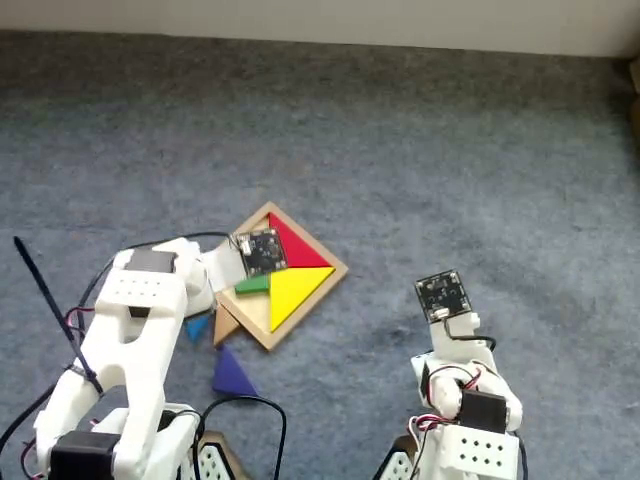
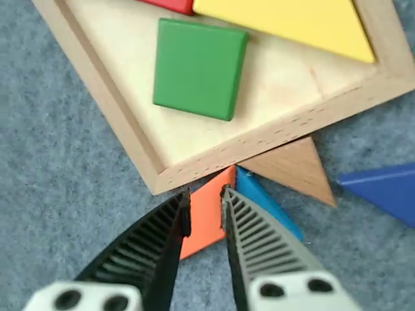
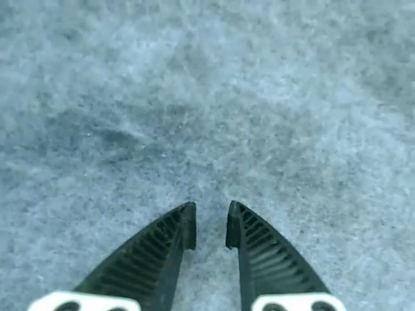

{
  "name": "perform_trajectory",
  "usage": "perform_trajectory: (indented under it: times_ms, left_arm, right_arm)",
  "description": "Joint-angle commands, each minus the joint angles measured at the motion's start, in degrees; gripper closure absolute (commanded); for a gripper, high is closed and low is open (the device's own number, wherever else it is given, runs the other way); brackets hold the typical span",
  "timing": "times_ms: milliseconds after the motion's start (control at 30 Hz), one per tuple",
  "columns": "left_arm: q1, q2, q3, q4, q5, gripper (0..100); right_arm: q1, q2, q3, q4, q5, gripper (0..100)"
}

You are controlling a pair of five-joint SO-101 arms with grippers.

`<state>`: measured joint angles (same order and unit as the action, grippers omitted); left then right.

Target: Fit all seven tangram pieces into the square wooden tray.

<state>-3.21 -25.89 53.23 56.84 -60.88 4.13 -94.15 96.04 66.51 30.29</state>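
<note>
With the left gripper (image 2: 205, 208) drawn in narrow on the flat orange wooden piece (image 2: 207, 223), jaws pressing its two opposite edges, the grip sits at the outer corner of the square wooden tray (image 2: 102, 91). The far tip of the piece touches the tray wall; its full outline is hidden by the fingers. The light blue wooden triangle (image 2: 269, 207) lies flush along one orange edge. The plain tan wooden triangle (image 2: 292, 168) is just beyond it against the tray wall, and the dark blue wooden triangle (image 2: 382, 188) lies near, apart from the rest.

Risks, as judged: a lift could snag the orange tip on the rim and shove the tray across the grey carpet (image 3: 194, 97). The nearer jaw could drag the light blue triangle along. A thin piece held by its edges may pivot or drop. The green wooden square (image 2: 200, 68) lies loose in the tray, off the walls, and may block the remaining slots unless shifted.

Count:
- Seven pieces in all.
- Three are in the tray: the green square, the large yellow wooden triangle (image 2: 292, 23) and the red wooden triangle (image 1: 292, 248).
- Four are on the carpet.
- There is one tray and two arms.

The right gripper (image 3: 211, 223) hangs over bare carpet well apart from the tray, jaws slightly parted and empty.
</note>
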Motion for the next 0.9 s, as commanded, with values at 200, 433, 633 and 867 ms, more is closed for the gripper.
perform_trajectory:
  times_ms: [200, 433, 633, 867]
  left_arm:
    - [-1.0, -1.4, -9.0, 2.9, 4.5, 89]
    - [-11.4, -0.7, -13.4, 3.1, 3.0, 75]
    - [-14.7, 8.0, -21.6, 11.4, -9.5, 75]
    - [-14.2, 17.2, -30.1, 20.3, -22.0, 75]
  right_arm:
    - [-0.1, -0.1, 3.8, -1.0, 0.4, 90.8]
    - [-0.1, -0.1, 3.9, -1.0, 0.4, 90.8]
    - [-0.1, -0.1, 3.9, -1.0, 0.4, 90.8]
    - [-0.1, -0.1, 3.9, -1.0, 0.4, 90.8]
